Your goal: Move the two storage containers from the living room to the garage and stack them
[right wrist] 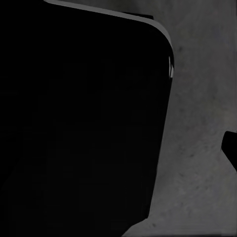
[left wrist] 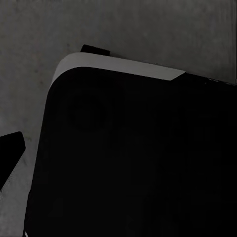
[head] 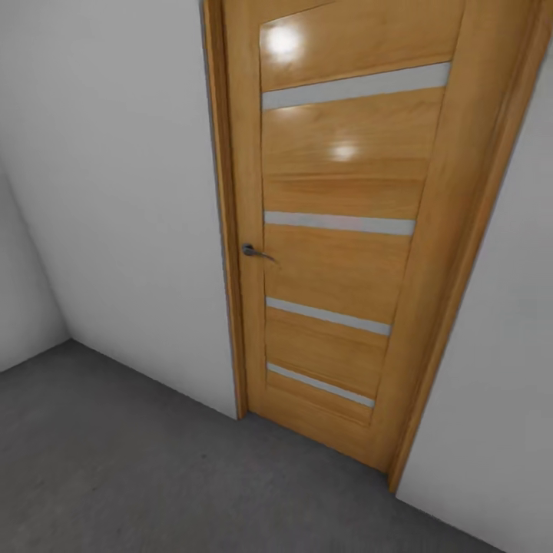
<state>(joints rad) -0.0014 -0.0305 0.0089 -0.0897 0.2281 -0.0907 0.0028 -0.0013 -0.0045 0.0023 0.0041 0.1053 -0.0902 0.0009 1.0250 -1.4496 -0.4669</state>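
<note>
The two storage containers are out of view. In the head view I face a closed wooden door (head: 338, 230) with several pale horizontal glass strips and a metal handle (head: 253, 251), set in a plain grey-white wall (head: 115, 192). The floor (head: 153, 476) under it is dark grey mottled concrete. One dark fingertip (left wrist: 11, 150) of my left gripper shows over the same floor, beside my black rounded base (left wrist: 133, 163). A dark fingertip (right wrist: 230, 148) of my right gripper shows at the picture's edge, next to the base (right wrist: 79, 123). Nothing is seen between the fingers.
The wall meets a second wall in a corner (head: 46, 307) at the left. White wall (head: 491, 346) continues right of the door frame (head: 445, 307). Concrete floor stretches between me and the door.
</note>
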